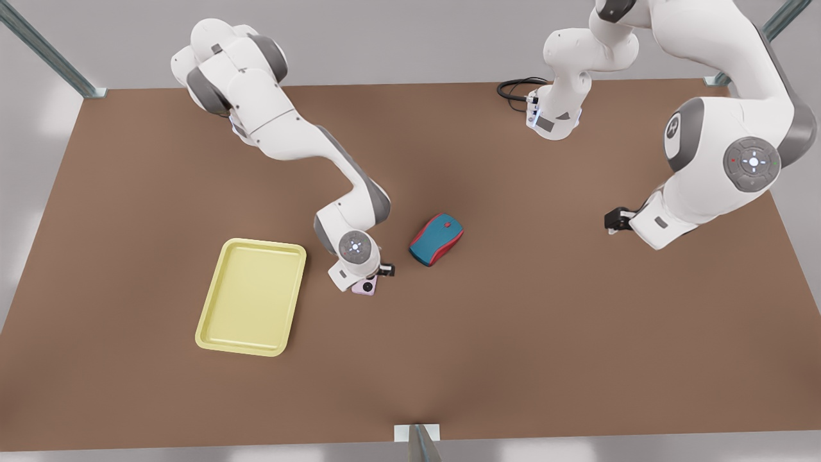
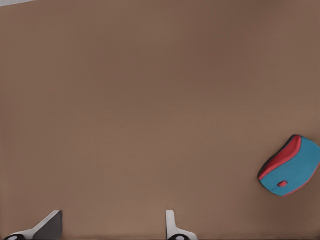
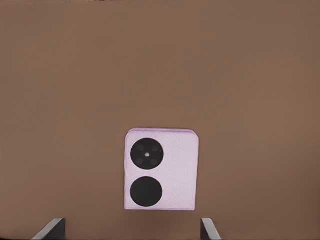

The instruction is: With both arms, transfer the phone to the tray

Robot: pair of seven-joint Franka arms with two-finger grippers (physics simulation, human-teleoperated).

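Both grippers open: right gripper (image 3: 132, 231) above phone (image 3: 161, 169); left gripper (image 2: 112, 227) waits.

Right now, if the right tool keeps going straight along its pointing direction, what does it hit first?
Most likely the phone: the right tool points down at it, fingers open and straddling it. How far above it sits is unclear. The left tool waits, open, over bare table.

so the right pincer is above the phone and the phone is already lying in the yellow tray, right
Not quite. The right pincer is above the phone, open, but the phone lies on the brown table, beside the tray, not in it. The front view shows this. The left pincer waits open, off to the front view's right.
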